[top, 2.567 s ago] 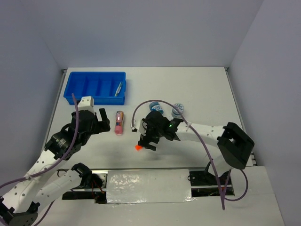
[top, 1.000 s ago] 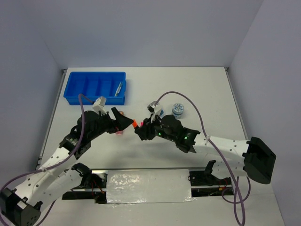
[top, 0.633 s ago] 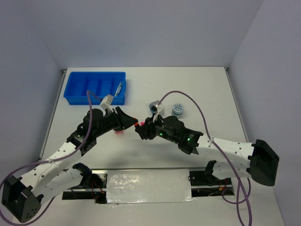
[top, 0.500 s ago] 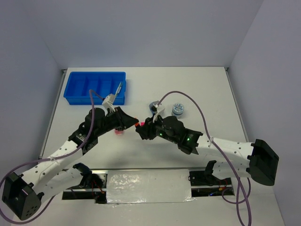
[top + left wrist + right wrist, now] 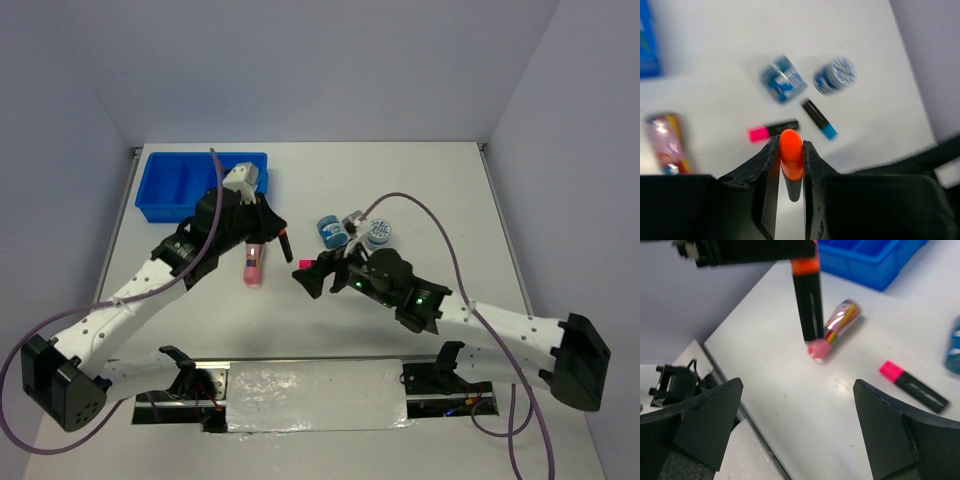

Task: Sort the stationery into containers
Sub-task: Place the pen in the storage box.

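My left gripper [image 5: 273, 226] is shut on a short black marker with an orange end [image 5: 791, 159], held above the table just in front of the blue tray [image 5: 176, 186]. Seen from the right wrist, this marker [image 5: 807, 300] hangs upright over the pink tube [image 5: 838, 324]. The right gripper [image 5: 312, 277] stands open and empty, high over the table, a little right of the marker. A pink-ended marker [image 5: 772, 131], a blue-ended marker [image 5: 819, 118] and two round blue jars [image 5: 783, 79] [image 5: 835, 75] lie on the table. The pink tube [image 5: 252, 262] lies left of the right gripper.
The tray [image 5: 875, 257] has narrow compartments, and its right part is hidden by my left arm. The table's near edge and a silver strip [image 5: 315, 392] run below both arms. White walls close the table at the back and sides.
The left gripper shut on the orange-ended marker while the right one held it. The right gripper then opened and drew back. My left arm carried the marker up toward the tray.
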